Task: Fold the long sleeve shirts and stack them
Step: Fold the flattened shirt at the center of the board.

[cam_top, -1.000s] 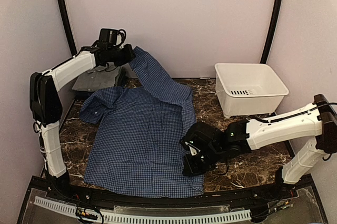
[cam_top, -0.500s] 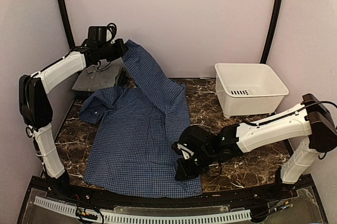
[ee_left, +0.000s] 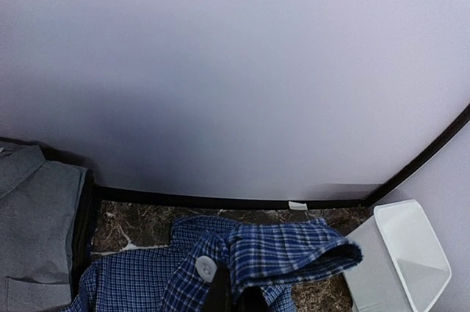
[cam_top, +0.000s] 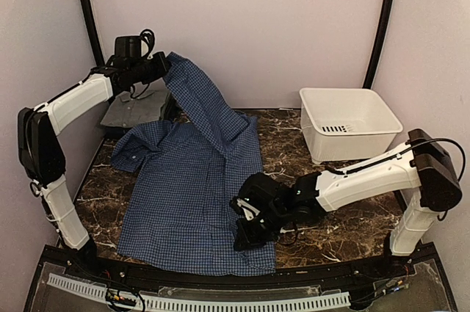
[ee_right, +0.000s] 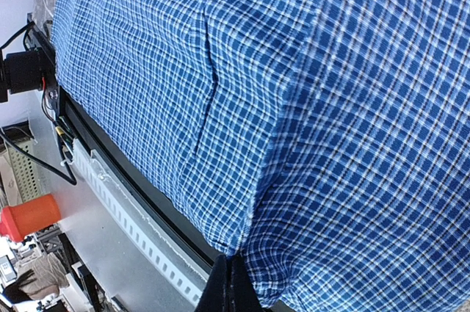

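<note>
TOP: blue shirt (cam_top: 187, 194) flat on counter (cam_top: 345, 227); L fingers (cam_top: 163, 70) clenched on its raised sleeve, R fingers (cam_top: 244, 235) clamped on near hem | L WRIST: grey shirt (ee_left: 33, 231) folded back-left, apart | R WRIST: hem pinch looks firm; swing both grips leftward together, crease straight.

White plastic tub (cam_top: 349, 125) upright on dark marble tabletop (cam_top: 352, 216), beyond and to the right of the right gripper (cam_top: 246, 233), well apart. Black curved pole (cam_top: 382, 18) behind tub, another pole (cam_top: 87, 11) just left of the left gripper (cam_top: 165, 70). Pale wall (cam_top: 242, 26) behind both. White slotted strip (cam_top: 242, 302) along near edge, nearer than the right gripper. Orange object (ee_right: 29, 216) past the strip, blurry.
</note>
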Robot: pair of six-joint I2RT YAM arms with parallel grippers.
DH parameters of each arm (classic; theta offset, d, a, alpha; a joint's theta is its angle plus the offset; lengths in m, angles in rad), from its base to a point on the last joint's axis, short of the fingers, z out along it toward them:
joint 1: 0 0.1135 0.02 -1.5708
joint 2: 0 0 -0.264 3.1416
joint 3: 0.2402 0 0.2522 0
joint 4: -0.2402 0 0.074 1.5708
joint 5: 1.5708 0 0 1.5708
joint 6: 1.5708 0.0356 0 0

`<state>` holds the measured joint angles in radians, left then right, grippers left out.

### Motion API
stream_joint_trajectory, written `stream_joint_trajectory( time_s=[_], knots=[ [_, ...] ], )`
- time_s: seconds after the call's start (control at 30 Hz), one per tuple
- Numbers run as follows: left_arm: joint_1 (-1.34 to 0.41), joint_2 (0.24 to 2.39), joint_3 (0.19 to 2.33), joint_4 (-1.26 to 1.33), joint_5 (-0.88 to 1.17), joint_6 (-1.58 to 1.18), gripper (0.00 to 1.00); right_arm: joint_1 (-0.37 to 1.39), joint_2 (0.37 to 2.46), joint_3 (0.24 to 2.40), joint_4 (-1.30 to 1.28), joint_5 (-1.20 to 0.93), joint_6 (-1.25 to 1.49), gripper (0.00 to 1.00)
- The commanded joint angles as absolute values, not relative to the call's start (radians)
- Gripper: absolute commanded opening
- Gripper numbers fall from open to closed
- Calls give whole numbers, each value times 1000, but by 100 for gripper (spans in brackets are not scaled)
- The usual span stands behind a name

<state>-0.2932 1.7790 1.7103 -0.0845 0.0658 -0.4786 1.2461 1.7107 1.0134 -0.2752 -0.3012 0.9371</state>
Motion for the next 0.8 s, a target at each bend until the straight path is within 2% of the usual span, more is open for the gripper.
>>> stream_joint_trajectory(
  time_s=[0.0,0.47,0.77],
  knots=[
    [-265,1846,1710,-163,33,-490,0,1231,1745,1066,-242,-335,931,0],
    [-264,1843,1718,-168,73,-509,0,1227,1801,1065,-185,-404,933,0],
    [-264,1579,1446,-15,-14,-564,0,1226,1816,1036,-146,-419,934,0]
  ],
)
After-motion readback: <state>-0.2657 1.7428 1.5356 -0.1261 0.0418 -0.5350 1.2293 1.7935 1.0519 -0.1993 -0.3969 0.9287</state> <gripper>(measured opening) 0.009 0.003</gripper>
